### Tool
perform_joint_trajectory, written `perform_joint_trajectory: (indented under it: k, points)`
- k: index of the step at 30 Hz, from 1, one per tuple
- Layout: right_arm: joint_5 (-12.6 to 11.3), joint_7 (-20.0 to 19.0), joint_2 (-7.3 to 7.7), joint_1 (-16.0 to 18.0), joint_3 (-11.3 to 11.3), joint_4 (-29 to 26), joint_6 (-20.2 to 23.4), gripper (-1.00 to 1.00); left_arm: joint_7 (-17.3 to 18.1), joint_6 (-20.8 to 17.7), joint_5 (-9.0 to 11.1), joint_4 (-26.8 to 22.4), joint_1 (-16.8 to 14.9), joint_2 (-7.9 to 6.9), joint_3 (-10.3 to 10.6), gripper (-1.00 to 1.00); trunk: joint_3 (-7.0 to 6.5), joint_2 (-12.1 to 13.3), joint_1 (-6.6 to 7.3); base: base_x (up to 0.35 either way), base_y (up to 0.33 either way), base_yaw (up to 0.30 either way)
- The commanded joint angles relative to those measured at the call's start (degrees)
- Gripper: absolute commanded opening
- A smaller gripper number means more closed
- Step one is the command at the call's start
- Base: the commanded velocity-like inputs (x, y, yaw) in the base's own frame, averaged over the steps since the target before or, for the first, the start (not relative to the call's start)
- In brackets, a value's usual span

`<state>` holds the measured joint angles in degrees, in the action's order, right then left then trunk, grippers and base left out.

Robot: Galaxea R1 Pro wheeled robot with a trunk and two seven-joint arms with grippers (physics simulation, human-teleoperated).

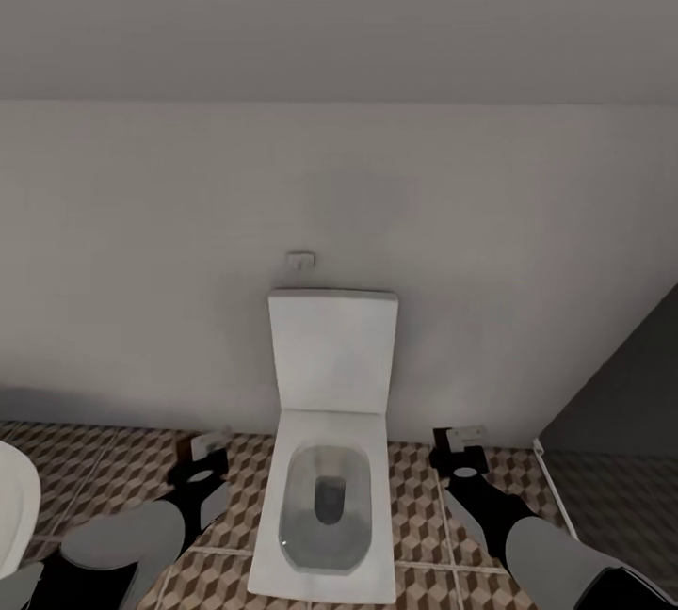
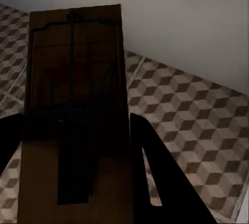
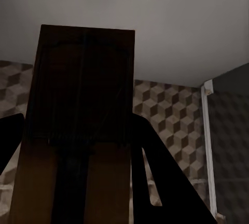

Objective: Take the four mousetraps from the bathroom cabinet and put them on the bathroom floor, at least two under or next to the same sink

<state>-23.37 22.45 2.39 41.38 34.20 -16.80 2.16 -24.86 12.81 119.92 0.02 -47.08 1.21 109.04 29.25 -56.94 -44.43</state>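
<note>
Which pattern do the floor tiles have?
The bathroom floor has brown, beige and white cube-pattern tiles with pale grout; the left wrist view shows it best.

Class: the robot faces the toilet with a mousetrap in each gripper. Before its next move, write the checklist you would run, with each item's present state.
1. Left gripper shut on a mousetrap: ok.
2. Right gripper shut on the other mousetrap: ok.
3. Cube-patterned bathroom floor lies below both arms: ok.
4. Sink within sight for placing: not ok; ahead stands the toilet.
5. White curved edge at the head view's left is the sink: cannot tell.
6. Remaining two mousetraps already placed: cannot tell.
</note>
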Motion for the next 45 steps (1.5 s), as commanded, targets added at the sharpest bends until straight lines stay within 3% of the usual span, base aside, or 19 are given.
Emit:
perform_joint_trajectory:
  k: [1, 7, 12, 23, 32, 40, 45]
  points:
    - [-0.59, 0.4, 0.06, 0.03, 0.44, 0.05, 0.3, -1.0, -1.28, -0.67, 0.3, -0.1, -0.03, 0.18, 0.53, -1.0, 0.24, -0.45, -0.23, 0.0, 0.0, 0.0]
    - [-0.53, 0.22, 0.06, 0.02, 0.42, 1.32, 0.47, -1.0, -3.29, -9.11, 0.15, -0.19, -0.03, 0.0, 0.63, -1.0, 1.32, -2.86, -1.55, 0.0, 0.0, 0.0]
    - [-0.32, 0.15, 0.06, -0.07, 0.46, 1.46, -0.04, -1.0, -3.15, -11.87, 0.05, -0.26, -0.03, -0.1, 0.8, -1.0, 2.16, -4.87, -2.64, 0.0, 0.0, -0.052]
    - [-0.33, 0.04, 0.07, -0.24, 0.52, 1.51, -0.14, -1.0, 0.87, -12.04, -0.1, 0.32, -0.03, -0.43, 1.21, -1.0, 3.78, -9.28, -5.06, 0.0, 0.0, -0.147]
    - [-0.11, 0.05, -0.04, -0.32, 0.6, 1.51, -0.14, -1.0, 1.35, -11.74, -0.12, 0.51, -0.03, -1.54, 4.39, -1.0, 5.38, -12.89, -7.04, 0.0, 0.0, -0.007]
    - [-0.23, 0.06, -0.09, -0.4, 0.61, 1.55, -0.12, -1.0, 1.39, -10.25, -0.12, 0.56, -0.03, -1.84, 5.04, -1.0, 6.82, -16.1, -8.79, 0.0, 0.0, 0.0]
    - [-0.47, 0.12, -0.79, -0.64, 0.61, 2.29, 0.19, -1.0, 1.39, -9.95, -0.12, 0.54, -0.03, -3.54, 5.05, -1.0, 7.72, -18.1, -9.89, 0.0, 0.0, 0.0]
